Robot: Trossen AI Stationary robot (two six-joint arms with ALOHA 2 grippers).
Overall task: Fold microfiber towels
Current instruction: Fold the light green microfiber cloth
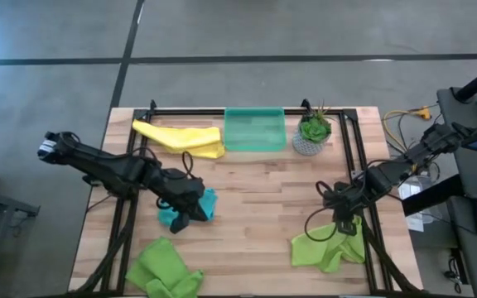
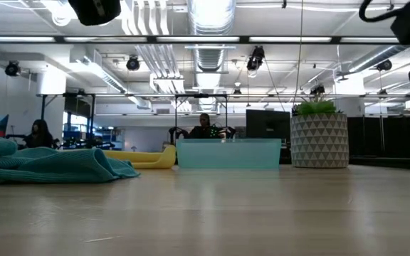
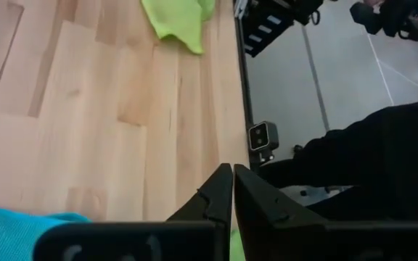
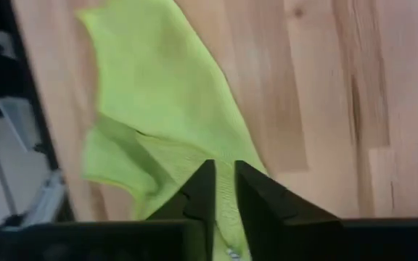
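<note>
A teal-blue towel (image 1: 208, 203) lies crumpled left of the table's middle; it also shows in the low view (image 2: 48, 165). My left gripper (image 1: 190, 213) hangs over its near side, shut (image 3: 232, 181), pointing at bare wood. A lime green towel (image 1: 330, 248) lies spread and rumpled at the near right. My right gripper (image 1: 344, 222) hangs over its far edge, its fingers a narrow gap apart (image 4: 224, 181), nothing between them. A second lime green towel (image 1: 164, 269) lies bunched at the near left. A yellow towel (image 1: 180, 136) lies at the far left.
A translucent green tray (image 1: 255, 128) stands at the far middle, with a small potted plant (image 1: 311, 132) to its right. A black frame (image 1: 350, 157) runs along the table's edges. Bare wood lies between the two grippers. People sit in the room beyond the table.
</note>
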